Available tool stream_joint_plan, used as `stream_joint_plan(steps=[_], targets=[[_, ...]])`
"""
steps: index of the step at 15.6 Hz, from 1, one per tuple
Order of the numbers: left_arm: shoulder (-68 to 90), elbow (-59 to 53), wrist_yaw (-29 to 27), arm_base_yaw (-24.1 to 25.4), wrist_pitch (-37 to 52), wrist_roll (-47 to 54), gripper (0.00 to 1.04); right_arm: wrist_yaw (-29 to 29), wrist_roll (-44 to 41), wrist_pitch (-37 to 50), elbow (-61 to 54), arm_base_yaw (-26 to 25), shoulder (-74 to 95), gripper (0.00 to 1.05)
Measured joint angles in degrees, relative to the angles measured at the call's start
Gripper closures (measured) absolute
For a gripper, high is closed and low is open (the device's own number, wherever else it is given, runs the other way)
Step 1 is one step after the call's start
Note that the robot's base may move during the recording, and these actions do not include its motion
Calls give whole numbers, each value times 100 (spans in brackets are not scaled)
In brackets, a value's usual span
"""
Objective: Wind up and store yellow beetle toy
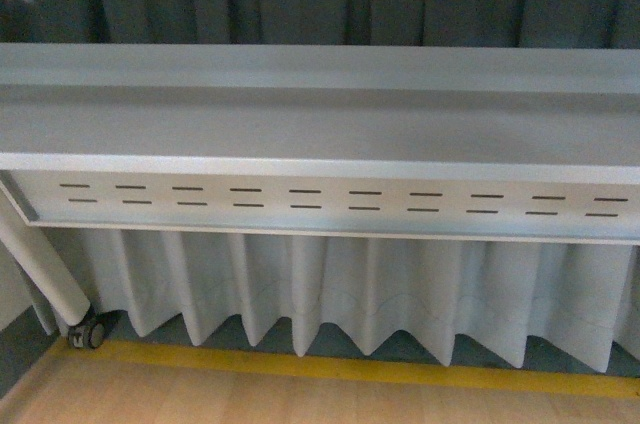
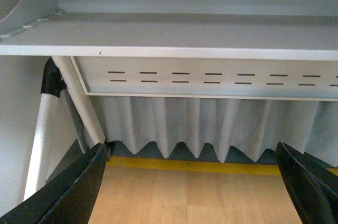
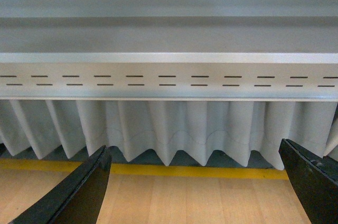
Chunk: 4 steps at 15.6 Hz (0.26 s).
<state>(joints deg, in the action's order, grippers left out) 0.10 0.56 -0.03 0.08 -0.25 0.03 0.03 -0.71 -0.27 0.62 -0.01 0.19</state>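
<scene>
So at this point the yellow beetle toy wasn't visible in any of the three views, and that was the main worry. All the cameras showed was the grey counter seen from low down at its front edge, the slotted panel under it, a pleated grey curtain behind, a yellow floor stripe and the wooden floor. The front view also caught a white leg with a caster wheel under the counter's left end. The left tool was spread wide with nothing between its dark fingers, and the right tool was the same, wide and empty. Both hung below the counter top, facing the panel. What could go wrong from here, as I read it: the arms had to rise past the front edge, and a straight lift close in could knock a finger on the underside or lip. The left one also sat near the leg at the counter's left corner, so a sideways swing could clip that. And since nobody could see where the toy sat on top, a blind reach could shove it off an edge or roll it away on its wheels.
</scene>
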Motion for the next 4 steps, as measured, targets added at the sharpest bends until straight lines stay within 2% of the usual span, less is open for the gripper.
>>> stream_joint_plan(steps=[4], targets=[[0,0,0,0,0,0,7,0,0,0,0,0,0,7]])
